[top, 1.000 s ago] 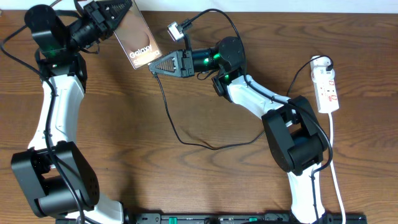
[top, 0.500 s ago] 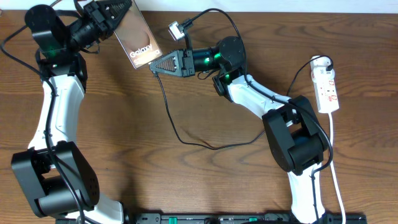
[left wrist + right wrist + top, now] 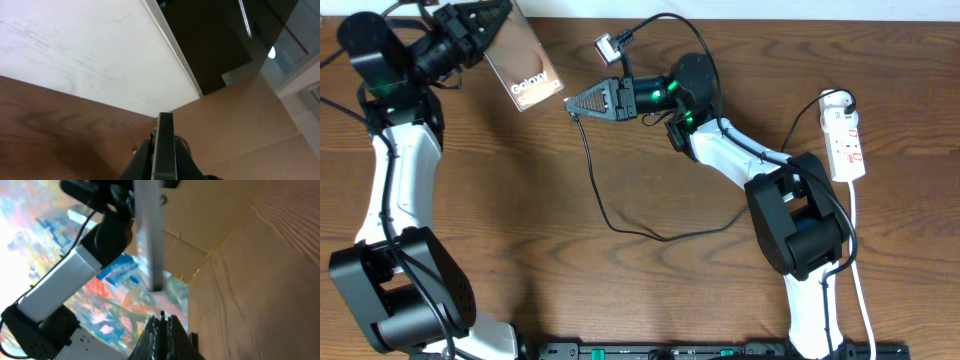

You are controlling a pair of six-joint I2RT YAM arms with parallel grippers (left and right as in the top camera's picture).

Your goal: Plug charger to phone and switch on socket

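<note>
The right gripper (image 3: 573, 104) is pinched fully closed on the plug end of the charger (image 3: 592, 180), whose cable trails from its tips down across the table (image 3: 520, 250). Just ahead of the tips, not touching, is the phone (image 3: 525, 72), tilted and clamped at its far end by the left gripper (image 3: 485, 20). This looks like the unplugging step. Next, the right gripper takes the plug away from the phone; I cannot see the port. The socket (image 3: 846, 142) lies far to the right of the right gripper, its switch probably not yet pressed.

my gripper (image 3: 161, 321) pinched closed at the bottom edge, the phone (image 3: 149, 240) edge-on and upright just above it, left arm (image 3: 65, 280) behind, wooden table (image 3: 265, 280) at right
</note>
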